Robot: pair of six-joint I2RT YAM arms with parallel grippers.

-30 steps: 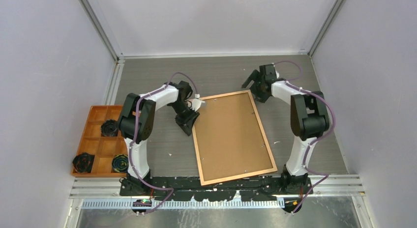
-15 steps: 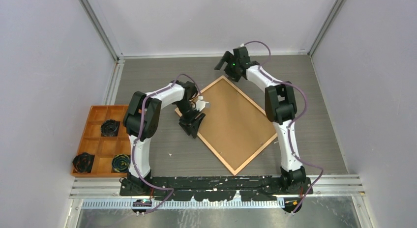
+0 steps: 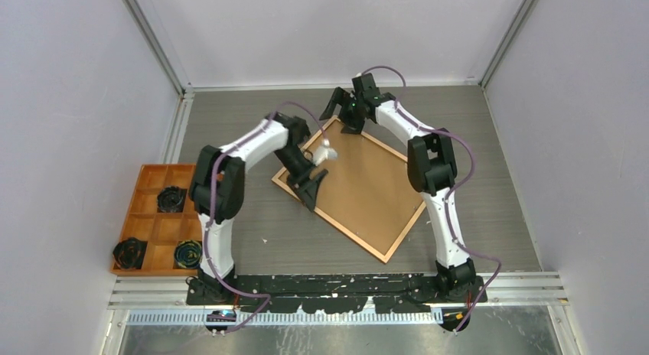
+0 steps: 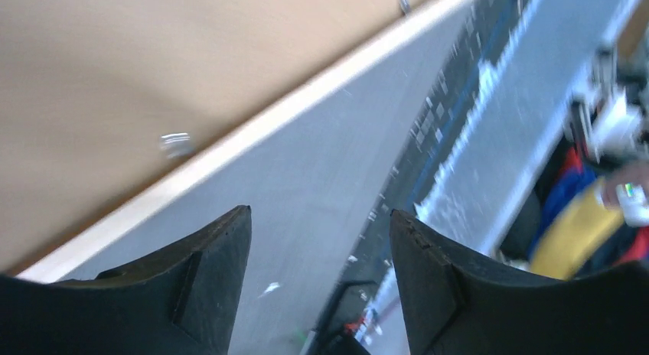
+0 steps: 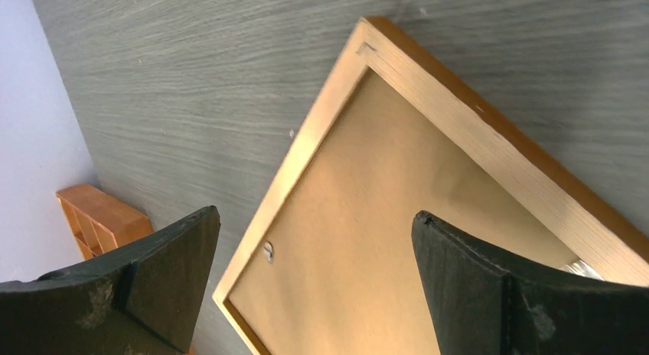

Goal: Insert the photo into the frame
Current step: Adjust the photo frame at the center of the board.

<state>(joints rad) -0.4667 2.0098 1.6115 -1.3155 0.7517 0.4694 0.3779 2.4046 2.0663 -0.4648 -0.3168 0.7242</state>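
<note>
The frame point(image 3: 363, 187) lies back-up on the grey table, turned like a diamond, its brown fibreboard back showing. My left gripper point(image 3: 313, 188) hangs over the frame's left rail, open. In the left wrist view the pale rail point(image 4: 252, 133) runs diagonally above the left gripper point(image 4: 320, 214), with only table between the fingers. My right gripper point(image 3: 341, 112) hovers open over the frame's far corner. The right wrist view shows that corner point(image 5: 375, 41) and the brown back point(image 5: 398, 187) under the right gripper point(image 5: 315, 214). The photo is out of view.
An orange compartment tray point(image 3: 149, 177) with black round items point(image 3: 171, 198) stands at the left edge of the table; its corner point(image 5: 99, 213) shows in the right wrist view. Grey walls close the table at the back and both sides. A metal rail point(image 3: 337, 282) runs along the near edge.
The frame has turned anticlockwise into a diamond and slid toward the back. My right arm has swung left to the frame's far corner. The left jaws have opened wider.
</note>
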